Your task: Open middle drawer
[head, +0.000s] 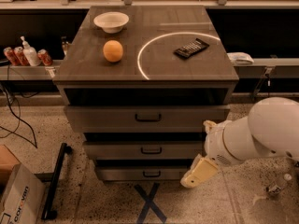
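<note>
The cabinet has three grey-brown drawer fronts, each with a black bar handle. The middle drawer (112,150) is the medium one, closed, with its handle (151,150) at the centre. The widest front (103,118) is above it and the narrowest (121,173) below. My gripper (199,171), cream-coloured on a white arm (261,132), hangs to the right of and a little below the middle drawer's handle. It is in front of the lowest drawer's right end and touches no handle.
On the cabinet top are a white bowl (111,21), an orange (113,51) and a black snack bar. Cans and a bottle (25,55) stand on the left shelf. On the floor lie a cardboard box (16,199), a black bar (54,181), a blue tape X (148,202) and a small bottle (275,188).
</note>
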You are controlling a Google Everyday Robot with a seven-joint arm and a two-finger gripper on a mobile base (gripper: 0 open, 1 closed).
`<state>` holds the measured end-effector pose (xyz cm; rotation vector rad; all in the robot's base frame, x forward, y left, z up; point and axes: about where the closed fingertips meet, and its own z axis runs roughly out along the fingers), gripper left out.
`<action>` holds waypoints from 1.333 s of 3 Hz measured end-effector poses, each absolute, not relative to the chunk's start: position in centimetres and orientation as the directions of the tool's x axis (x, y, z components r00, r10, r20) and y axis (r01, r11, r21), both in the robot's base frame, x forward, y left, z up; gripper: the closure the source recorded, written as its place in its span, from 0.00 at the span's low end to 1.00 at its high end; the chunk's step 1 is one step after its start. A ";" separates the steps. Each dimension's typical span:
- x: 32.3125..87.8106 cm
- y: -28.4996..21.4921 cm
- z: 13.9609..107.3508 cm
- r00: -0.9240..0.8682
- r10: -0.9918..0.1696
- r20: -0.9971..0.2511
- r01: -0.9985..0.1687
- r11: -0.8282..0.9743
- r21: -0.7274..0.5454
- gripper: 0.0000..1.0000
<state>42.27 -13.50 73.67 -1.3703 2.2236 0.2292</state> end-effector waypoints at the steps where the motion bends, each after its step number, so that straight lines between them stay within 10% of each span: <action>1: 42.6 -13.1 71.9 -0.372 -0.765 -0.526 -0.870 0.485 -0.090 0.00; 4: 45.2 -14.5 63.4 -0.364 -0.738 -0.568 -0.902 0.432 0.017 0.00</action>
